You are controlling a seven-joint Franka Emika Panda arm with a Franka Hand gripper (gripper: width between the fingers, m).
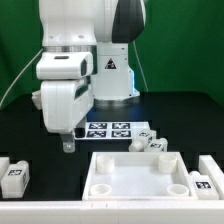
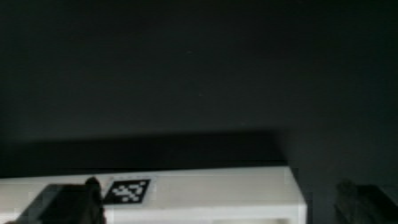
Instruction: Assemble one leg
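The white arm (image 1: 85, 30) carries one label that can be made out: a triangular warning sticker (image 1: 110, 66) on its base. Its symbol is too small to read, and no brand name or lettering is legible in either view.

The end effector (image 1: 68, 146) hangs low over the black counter (image 1: 30, 130), just off the end of the marker board (image 1: 108, 129) that lies toward the exterior view's left. In the wrist view its two dark fingers (image 2: 66, 205) stand well apart with nothing between them, so it is spread and empty.

The marker board bears two rows of black-and-white square tags, patterns only, with no letters or numbers. The wrist view shows one such tag (image 2: 128, 190) on a white surface below the fingers. I cannot tell which part that surface belongs to.

The leg (image 1: 14, 177) lies on the counter at the exterior view's left edge, well apart from the end effector, with a square tag on the face toward the camera. The large white tabletop (image 1: 135, 158) sits in the foreground centre. Two small white tagged blocks (image 1: 155, 146) rest just behind its far rim, and another tagged post (image 1: 203, 185) lies beside it at the exterior view's right.
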